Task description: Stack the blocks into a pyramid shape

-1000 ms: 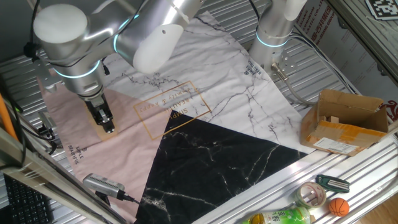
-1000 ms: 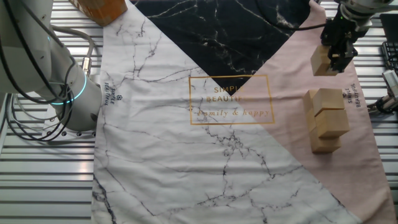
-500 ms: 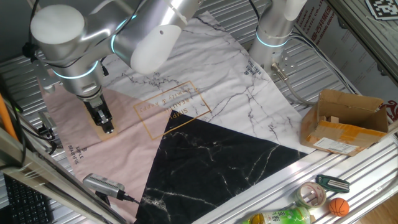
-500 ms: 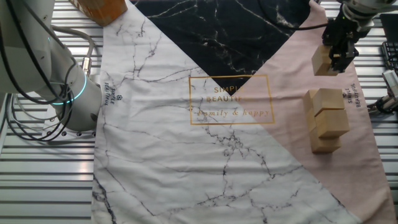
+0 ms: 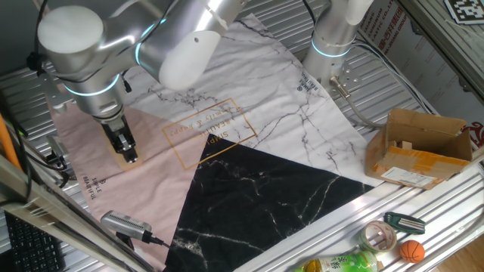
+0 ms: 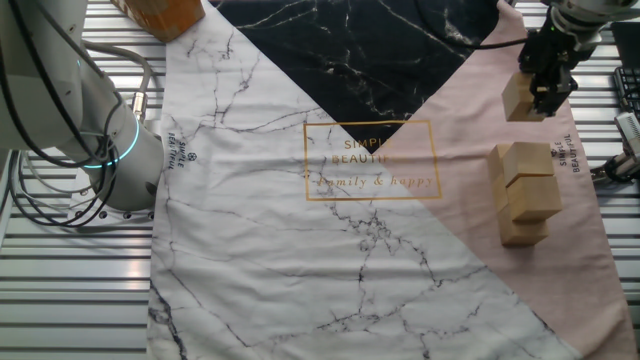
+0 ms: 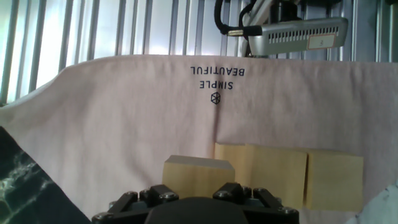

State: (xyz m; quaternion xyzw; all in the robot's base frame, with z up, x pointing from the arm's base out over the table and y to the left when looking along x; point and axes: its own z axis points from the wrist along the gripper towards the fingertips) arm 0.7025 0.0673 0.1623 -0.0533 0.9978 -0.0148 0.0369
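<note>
My gripper (image 6: 548, 88) is shut on one tan wooden block (image 6: 516, 97) and holds it over the pink part of the cloth, at the far right of the other fixed view. In the hand view the held block (image 7: 198, 175) sits between my fingertips at the bottom centre. Two more blocks (image 7: 261, 169) (image 7: 333, 180) lie side by side just to its right. In the other fixed view the remaining blocks form a stacked cluster (image 6: 524, 193) a short way from the gripper. In one fixed view my gripper (image 5: 130, 155) points down at the left, and the arm hides the cluster.
A brown cardboard box (image 5: 420, 147) stands at the right, also seen in the other fixed view (image 6: 160, 12). A grey handheld device (image 5: 127, 224) lies off the cloth's edge near the gripper (image 7: 292, 34). A second arm's base (image 6: 110, 150) stands beside the cloth. A tape roll (image 5: 378, 236) and a small ball (image 5: 411, 251) lie on the front rail.
The arm has shifted very slightly with the block still in the gripper. The stacked cluster has not moved.
</note>
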